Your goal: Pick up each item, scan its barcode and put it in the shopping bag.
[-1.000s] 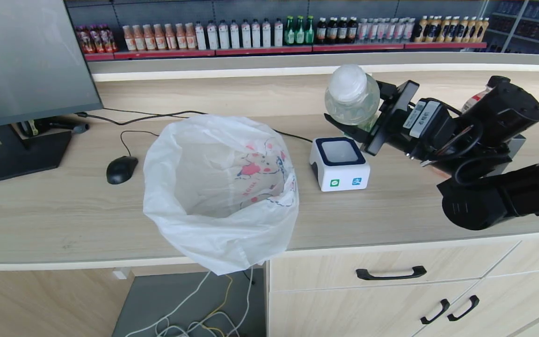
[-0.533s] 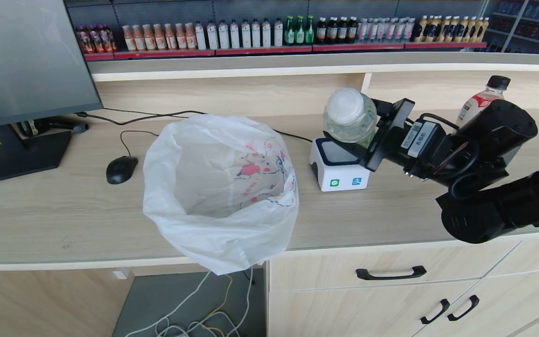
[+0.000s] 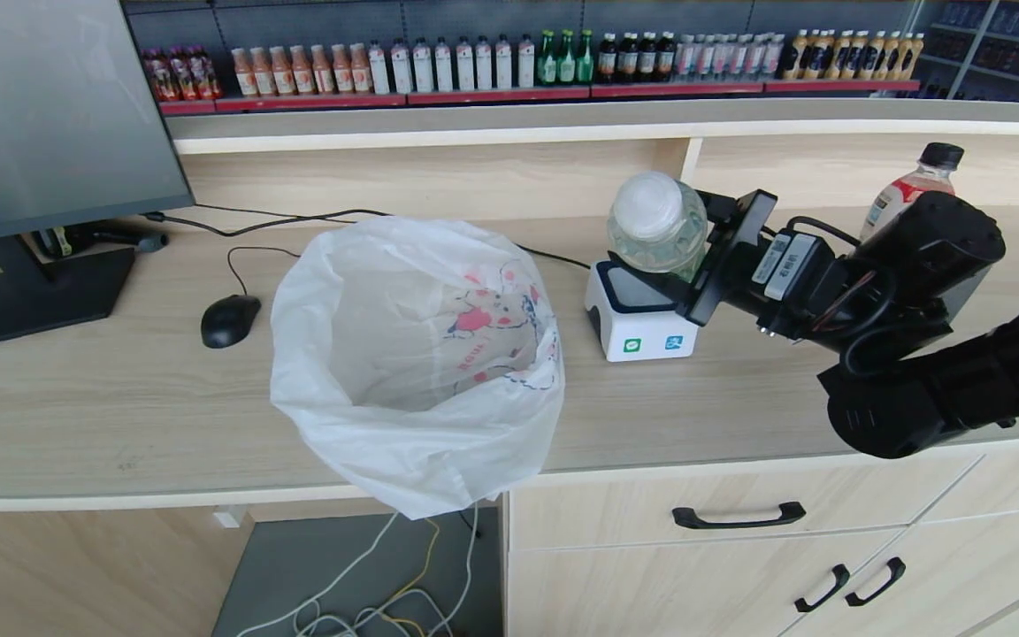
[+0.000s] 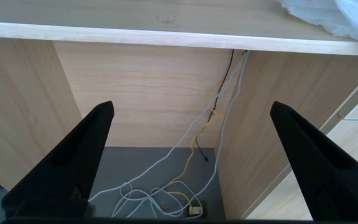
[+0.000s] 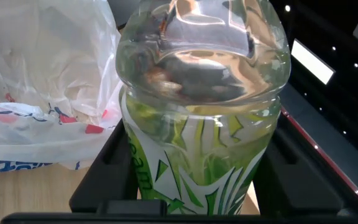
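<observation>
The clear green-label bottle (image 3: 656,223) is clamped in the right gripper (image 3: 673,246) and held just over the white scanner (image 3: 642,334) on the counter (image 3: 120,398). The open shopping bag (image 3: 417,354) stands beside the scanner. In front of the counter edge, the left gripper (image 4: 191,107) waits with its fingers spread wide, holding nothing.

Shopping bag (image 3: 412,433) left of scanner (image 3: 651,336), bottle (image 3: 656,221) just above scanner, mouse (image 3: 229,320) leftmost.
</observation>
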Tool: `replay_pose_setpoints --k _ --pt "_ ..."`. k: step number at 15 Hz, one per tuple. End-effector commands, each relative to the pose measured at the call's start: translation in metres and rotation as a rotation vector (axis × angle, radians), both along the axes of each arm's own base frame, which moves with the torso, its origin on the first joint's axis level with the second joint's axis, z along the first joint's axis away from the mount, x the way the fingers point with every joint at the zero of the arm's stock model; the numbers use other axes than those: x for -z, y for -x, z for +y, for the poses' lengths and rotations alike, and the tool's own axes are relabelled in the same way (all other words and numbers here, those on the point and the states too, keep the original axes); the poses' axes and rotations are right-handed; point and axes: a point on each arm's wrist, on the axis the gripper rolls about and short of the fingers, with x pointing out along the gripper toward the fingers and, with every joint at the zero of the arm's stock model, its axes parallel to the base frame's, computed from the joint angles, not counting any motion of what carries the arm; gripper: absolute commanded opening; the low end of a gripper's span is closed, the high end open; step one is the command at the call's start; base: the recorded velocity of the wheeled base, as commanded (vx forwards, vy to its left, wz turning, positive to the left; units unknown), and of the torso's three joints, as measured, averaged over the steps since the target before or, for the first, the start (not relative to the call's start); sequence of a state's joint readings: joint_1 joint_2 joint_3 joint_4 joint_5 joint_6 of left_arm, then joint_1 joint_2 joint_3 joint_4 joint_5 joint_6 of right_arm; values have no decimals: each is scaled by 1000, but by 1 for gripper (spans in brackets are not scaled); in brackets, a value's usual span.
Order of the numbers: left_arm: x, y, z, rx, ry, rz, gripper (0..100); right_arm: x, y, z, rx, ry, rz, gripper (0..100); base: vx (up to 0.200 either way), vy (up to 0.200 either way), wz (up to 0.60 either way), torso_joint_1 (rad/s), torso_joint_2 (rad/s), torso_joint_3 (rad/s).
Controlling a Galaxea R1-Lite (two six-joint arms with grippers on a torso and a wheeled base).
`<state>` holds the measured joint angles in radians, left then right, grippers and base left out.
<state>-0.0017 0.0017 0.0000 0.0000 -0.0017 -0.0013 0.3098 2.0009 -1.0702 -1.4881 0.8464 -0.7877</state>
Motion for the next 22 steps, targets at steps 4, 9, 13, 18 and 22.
replay_pose_setpoints --k 4,9,13,18,22 --pt "0 0 0 0 0 0 100 2 -2 1 -1 0 4 0 0 0 0 0 0 0" --pt "0 0 0 0 0 0 100 5 -3 2 3 0 13 0 0 0 0 0 0 0" --pt "0 0 0 0 0 0 100 5 -3 2 5 -1 12 0 0 0 0 0 0 0" --pt "0 0 0 0 0 0 100 8 -5 0 10 4 20 0 0 0 0 0 0 0" --pt "0 0 0 0 0 0 100 7 -4 1 10 2 16 0 0 0 0 0 0 0"
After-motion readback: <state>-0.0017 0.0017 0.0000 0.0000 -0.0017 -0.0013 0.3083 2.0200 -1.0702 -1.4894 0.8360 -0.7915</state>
